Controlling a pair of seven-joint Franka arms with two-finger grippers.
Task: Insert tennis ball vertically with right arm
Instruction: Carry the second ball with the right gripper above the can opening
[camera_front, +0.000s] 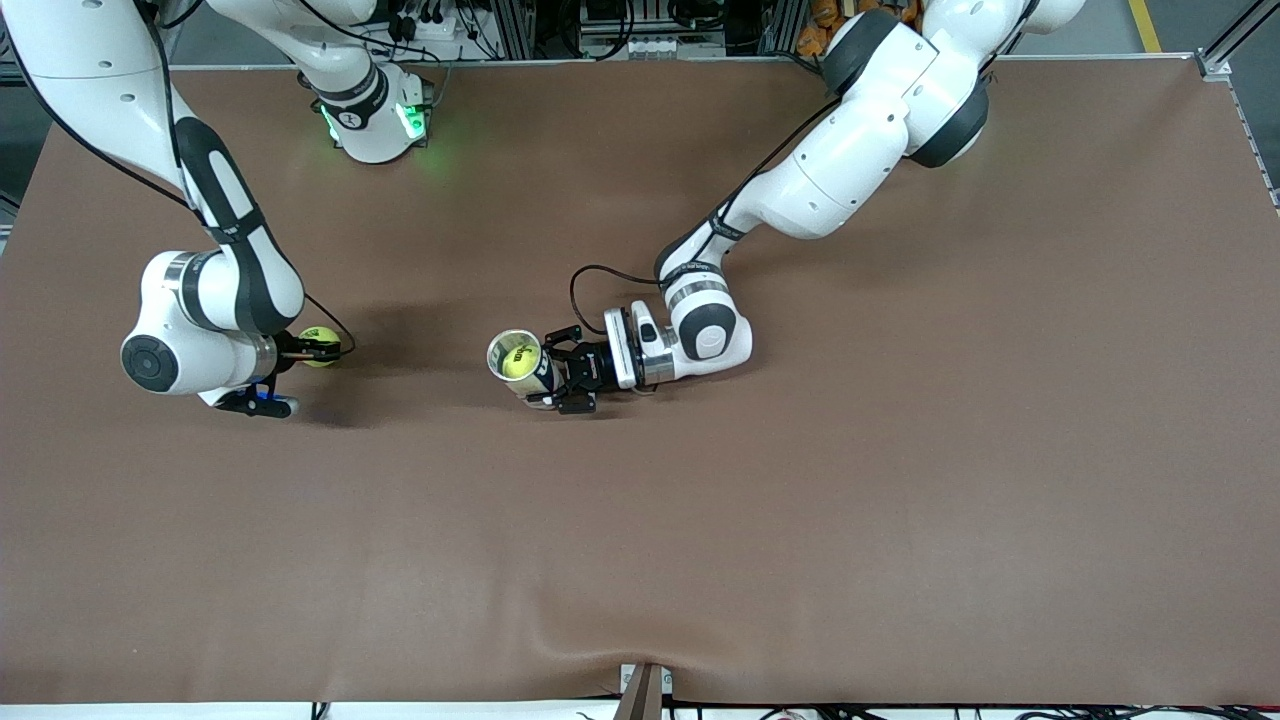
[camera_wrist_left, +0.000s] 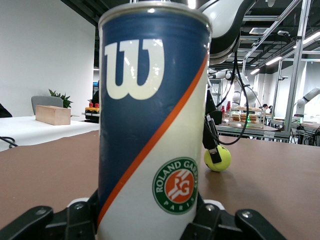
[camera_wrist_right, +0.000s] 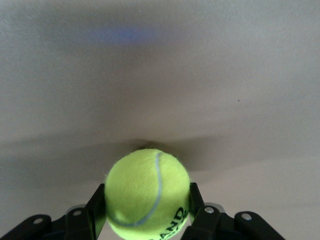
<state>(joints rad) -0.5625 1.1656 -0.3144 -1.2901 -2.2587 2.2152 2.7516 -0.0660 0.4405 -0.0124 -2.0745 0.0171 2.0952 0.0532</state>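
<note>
A yellow-green tennis ball (camera_front: 322, 345) sits between the long black fingers of my right gripper (camera_front: 312, 348), low at the brown table, toward the right arm's end. The right wrist view shows the fingers (camera_wrist_right: 95, 205) pressed on both sides of the ball (camera_wrist_right: 147, 192). My left gripper (camera_front: 556, 378) is shut on an upright blue-and-white Wilson can (camera_front: 497, 352) near the table's middle. The can's open top shows a second ball (camera_front: 519, 362) inside. In the left wrist view the can (camera_wrist_left: 152, 125) fills the frame, and the held ball (camera_wrist_left: 218, 158) shows past it.
The right arm's base with a green light (camera_front: 375, 120) stands at the table's edge farthest from the front camera. A black cable (camera_front: 585, 285) loops beside the left wrist. A small bracket (camera_front: 645, 690) sits at the table's nearest edge.
</note>
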